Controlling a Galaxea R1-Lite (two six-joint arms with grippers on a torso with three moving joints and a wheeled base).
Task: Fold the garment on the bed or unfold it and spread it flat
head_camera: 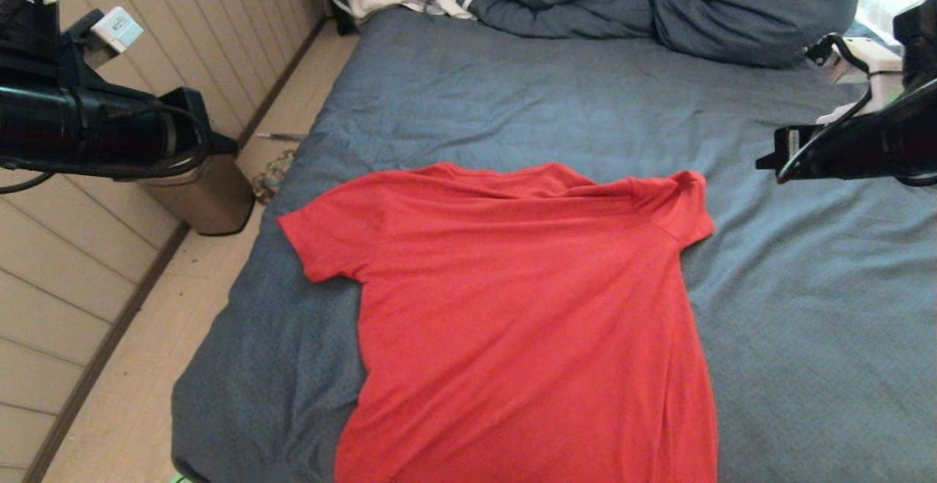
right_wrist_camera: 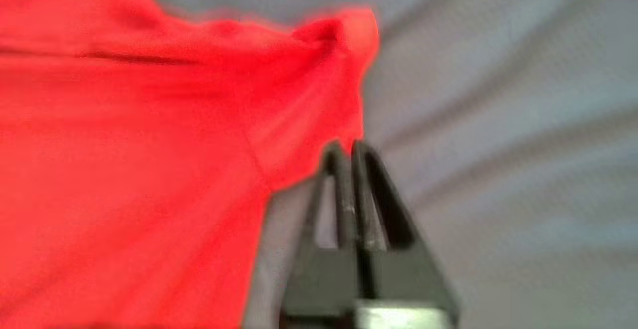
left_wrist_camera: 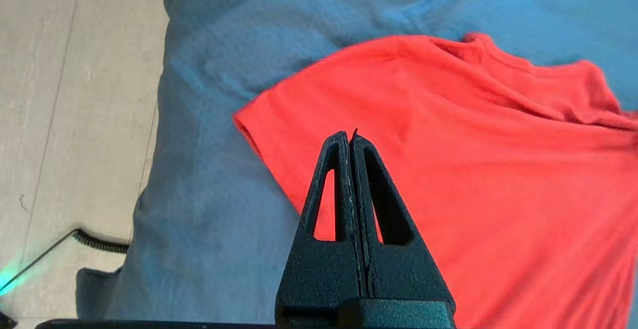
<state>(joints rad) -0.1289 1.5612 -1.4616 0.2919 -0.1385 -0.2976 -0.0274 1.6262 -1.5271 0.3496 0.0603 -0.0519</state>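
Red T-shirt lying open on the bed, both my claws clenched on nothing above it.

The garment (head_camera: 523,307) lies plain side up across the near half of the bed (head_camera: 805,337), collar away from me, one sleeve spread flat toward the floor side, the other sleeve bunched and curled over at the shoulder. I judge it light, limp and easy to drag, so it will sag and wrinkle if I lift from one point; I'd pinch both shoulders or sleeve hems together. My left gripper (left_wrist_camera: 351,137) hangs over the flat sleeve, fingers pressed together, holding nothing. My right gripper (right_wrist_camera: 345,149) is likewise closed and empty, beside the crumpled sleeve. A bunched duvet (head_camera: 659,0) sits at the far end.
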